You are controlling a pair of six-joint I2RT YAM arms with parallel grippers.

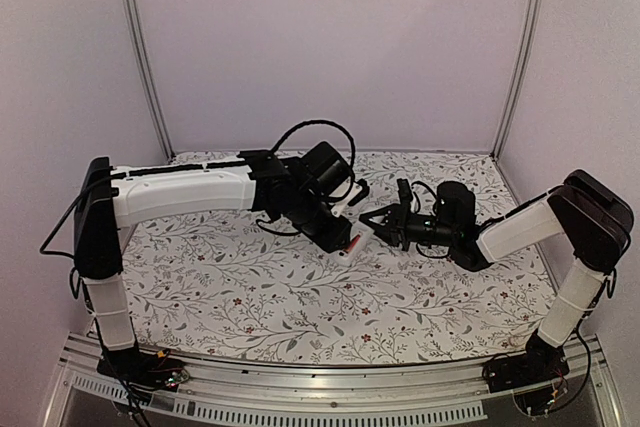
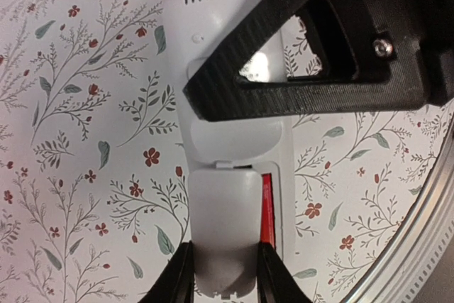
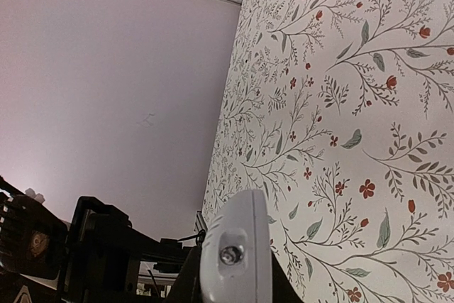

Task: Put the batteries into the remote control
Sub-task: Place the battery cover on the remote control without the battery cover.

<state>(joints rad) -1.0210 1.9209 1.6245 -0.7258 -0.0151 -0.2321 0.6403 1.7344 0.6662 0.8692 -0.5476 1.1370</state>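
The white remote control (image 2: pixel 234 133) is held back up above the floral table, and shows small in the top view (image 1: pixel 353 243). My left gripper (image 2: pixel 223 257) is shut on its white battery cover (image 2: pixel 223 211), which sits over the recess. A red battery (image 2: pixel 267 211) shows in the recess beside the cover. The dark battery is hidden. My right gripper (image 3: pixel 234 278) is shut on the remote's other end (image 3: pixel 237 246); one of its black fingers (image 2: pixel 298 97) crosses the remote. The two grippers, left (image 1: pixel 340 235) and right (image 1: pixel 377 224), meet at mid-table.
The floral cloth (image 1: pixel 250 287) covers the table. Plain walls stand at the back and sides (image 1: pixel 330 47). A metal rail (image 1: pixel 330 387) runs along the near edge. A metal strip (image 2: pixel 425 232) shows at the left wrist view's lower right.
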